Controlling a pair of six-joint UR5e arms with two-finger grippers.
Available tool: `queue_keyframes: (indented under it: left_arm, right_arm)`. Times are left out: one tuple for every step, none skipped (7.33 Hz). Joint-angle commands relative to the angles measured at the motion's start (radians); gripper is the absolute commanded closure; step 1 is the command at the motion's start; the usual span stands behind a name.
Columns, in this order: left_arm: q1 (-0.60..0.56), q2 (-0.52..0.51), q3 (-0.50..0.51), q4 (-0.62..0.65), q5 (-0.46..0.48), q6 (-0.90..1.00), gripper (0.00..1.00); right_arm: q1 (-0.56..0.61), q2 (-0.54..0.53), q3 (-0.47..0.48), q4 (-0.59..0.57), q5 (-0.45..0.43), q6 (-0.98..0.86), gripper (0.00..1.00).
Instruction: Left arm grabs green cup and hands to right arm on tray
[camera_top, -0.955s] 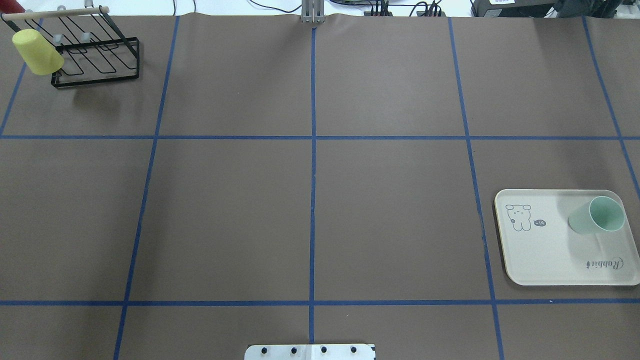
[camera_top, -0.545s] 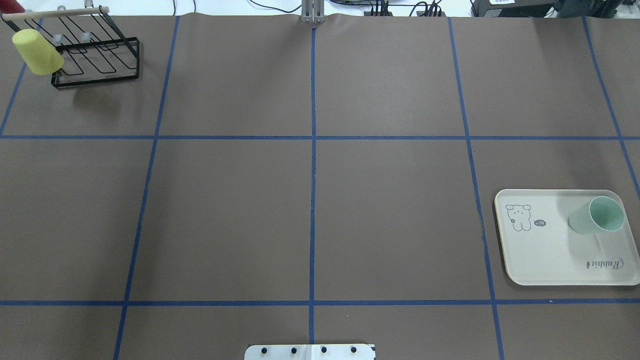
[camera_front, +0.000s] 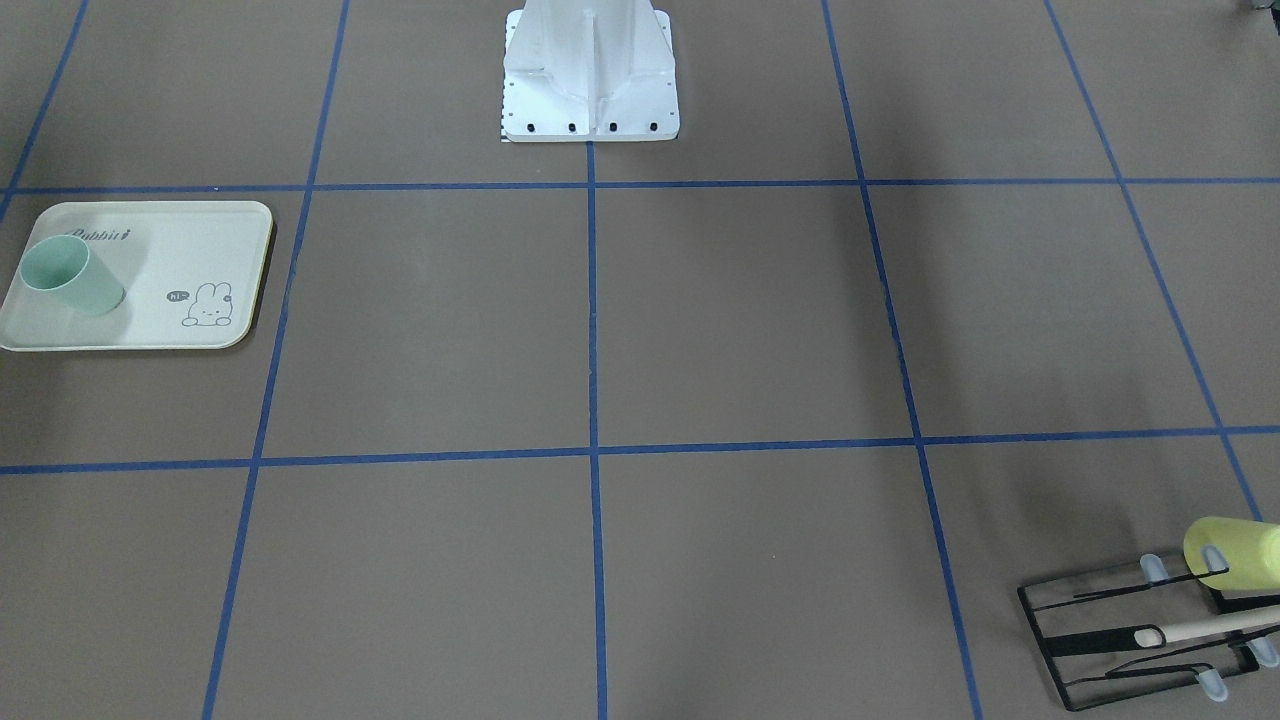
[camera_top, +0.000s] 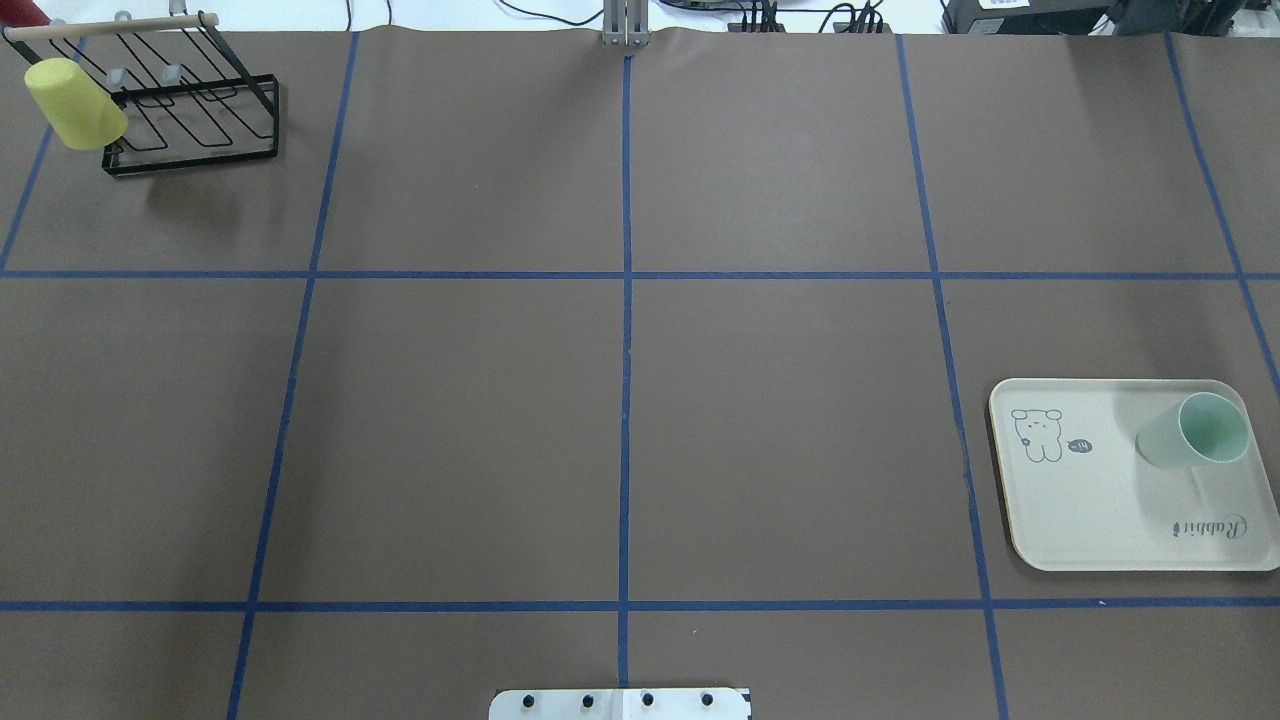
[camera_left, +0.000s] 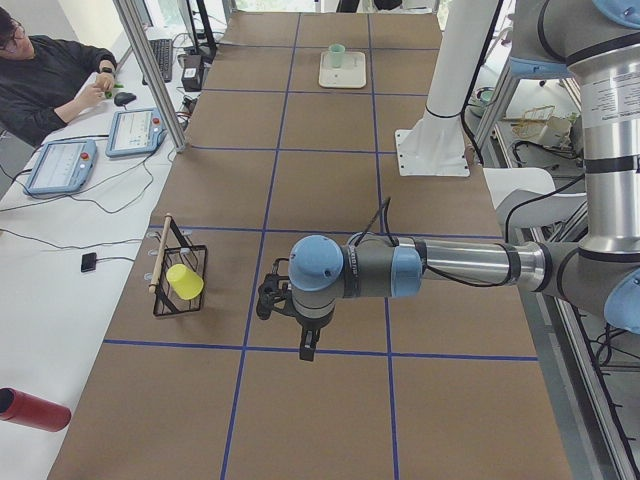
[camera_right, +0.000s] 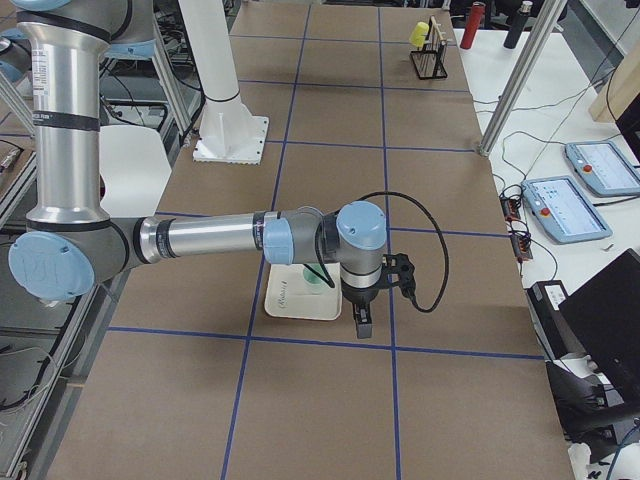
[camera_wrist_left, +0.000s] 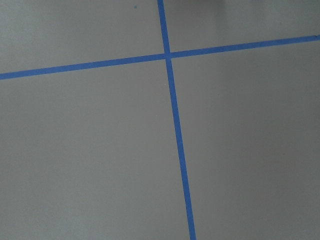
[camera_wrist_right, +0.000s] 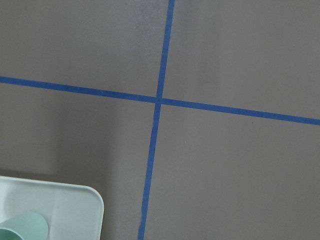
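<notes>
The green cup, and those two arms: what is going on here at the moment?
Nothing is being handled right now. The green cup stands upright on the tray at the robot's right end of the table, untouched. The right arm hangs close by the tray; the left arm hangs over the table near the black wire rack that carries a yellow cup. Whether their grippers are open cannot be told.

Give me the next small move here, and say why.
Likely just draw the right arm back from the tray. The green cup already stands upright on it with nothing gripping it, and the right gripper hangs beside the tray's edge. The left arm is far off, toward the wire rack.
</notes>
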Motion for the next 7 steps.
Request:
queue_keyframes:
  left_arm:
    - [0.000,0.000,0.003,0.000,0.000,0.000,0.00]
    - [0.000,0.000,0.003,0.000,0.002,0.000,0.00]
    - [0.000,0.000,0.003,0.000,0.002,0.000,0.00]
    - [0.000,0.000,0.003,0.000,0.024,0.000,0.00]
    - [0.002,-0.001,0.003,0.002,0.038,0.000,0.00]
    - [0.002,-0.001,0.003,0.000,0.038,0.000,0.00]
    - [0.002,-0.001,0.003,0.000,0.038,0.000,0.00]
  right_arm:
    - [-0.003,0.001,0.000,0.002,0.001,0.000,0.00]
    - [-0.003,0.001,0.000,0.002,0.001,0.000,0.00]
    - [-0.006,0.001,0.000,0.002,0.001,0.000,0.00]
    - [-0.008,0.001,0.000,0.002,0.001,0.000,0.00]
    - [-0.011,0.001,0.000,0.002,0.001,0.000,0.00]
    - [-0.011,0.001,0.000,0.002,0.001,0.000,0.00]
    - [-0.011,0.001,0.000,0.002,0.001,0.000,0.00]
